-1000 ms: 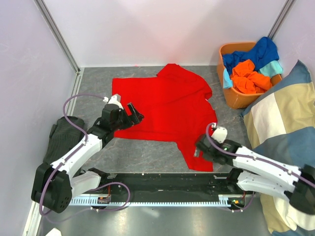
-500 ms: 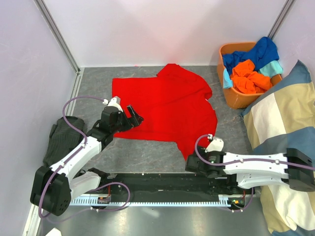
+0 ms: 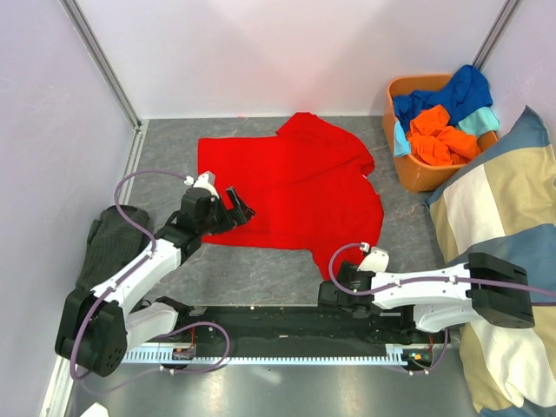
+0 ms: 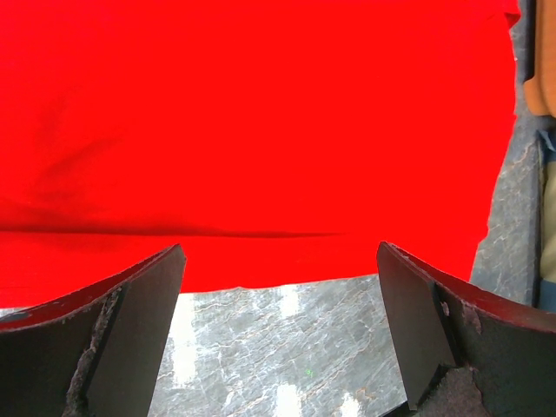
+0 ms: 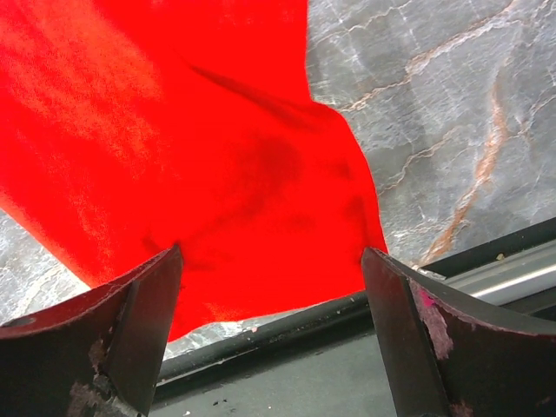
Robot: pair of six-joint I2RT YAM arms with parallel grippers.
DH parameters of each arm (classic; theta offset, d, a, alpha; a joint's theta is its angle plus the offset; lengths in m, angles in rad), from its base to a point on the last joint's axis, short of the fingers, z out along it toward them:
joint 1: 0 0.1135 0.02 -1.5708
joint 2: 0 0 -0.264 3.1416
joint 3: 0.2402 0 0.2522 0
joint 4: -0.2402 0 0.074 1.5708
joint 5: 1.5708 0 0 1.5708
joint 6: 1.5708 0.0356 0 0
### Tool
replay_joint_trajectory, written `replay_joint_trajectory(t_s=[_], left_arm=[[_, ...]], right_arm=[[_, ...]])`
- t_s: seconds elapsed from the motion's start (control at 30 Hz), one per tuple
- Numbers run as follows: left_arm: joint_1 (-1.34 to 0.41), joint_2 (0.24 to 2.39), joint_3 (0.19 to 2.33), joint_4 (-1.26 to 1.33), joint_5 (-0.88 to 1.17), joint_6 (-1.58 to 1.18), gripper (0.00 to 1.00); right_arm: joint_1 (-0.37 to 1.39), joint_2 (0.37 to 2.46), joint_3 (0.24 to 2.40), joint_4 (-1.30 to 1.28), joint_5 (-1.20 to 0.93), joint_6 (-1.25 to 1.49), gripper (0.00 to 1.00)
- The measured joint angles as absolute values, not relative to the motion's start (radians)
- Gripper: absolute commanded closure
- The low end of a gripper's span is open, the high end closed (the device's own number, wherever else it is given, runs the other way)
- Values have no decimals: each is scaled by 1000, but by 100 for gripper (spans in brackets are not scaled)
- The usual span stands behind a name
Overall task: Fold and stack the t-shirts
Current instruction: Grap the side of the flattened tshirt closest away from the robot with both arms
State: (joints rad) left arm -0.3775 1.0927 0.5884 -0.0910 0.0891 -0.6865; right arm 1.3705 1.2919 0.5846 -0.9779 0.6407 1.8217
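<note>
Red t-shirt (image 3: 295, 187), just one, near one basket (image 3: 421, 179)

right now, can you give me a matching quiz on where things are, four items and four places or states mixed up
Things:
1. red t-shirt
2. orange basket
3. checked cushion
4. left hand

Places or states:
A. along the right edge, beside the basket
B. spread flat on the table
C. far right corner, holding crumpled shirts
D. open, at the red shirt's near-left edge

Pairs: 1-B, 2-C, 3-A, 4-D
</note>
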Motion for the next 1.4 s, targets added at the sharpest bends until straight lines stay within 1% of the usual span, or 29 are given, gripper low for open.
replay_joint_trajectory(t_s=[0.17, 0.3, 0.47, 0.67, 0.8, 0.97, 1.27, 1.4], left_arm=[[-377, 1131, 588, -65, 90, -687, 0], [-377, 1236, 624, -25, 89, -687, 0], [-377, 1429, 743, 44, 87, -686, 0], [-324, 1682, 992, 80, 89, -664, 0], [-260, 1794, 1148, 50, 80, -645, 0], [-214, 1867, 1253, -36, 52, -605, 0], [-169, 1955, 1287, -179, 46, -574, 0], [-149, 1992, 1340, -227, 41, -559, 0]], right_arm=[[1373, 1238, 587, -1000, 641, 1829, 5], [1382, 1227, 696, -1095, 673, 1814, 5], [1386, 1226, 838, -1139, 732, 1764, 4], [1386, 1220, 845, -1162, 760, 1728, 4], [1386, 1192, 831, -1164, 768, 1723, 4], [1386, 1142, 807, -1169, 784, 1723, 4], [1386, 1136, 799, -1168, 790, 1723, 4], [1386, 1136, 799, -1168, 793, 1723, 4]])
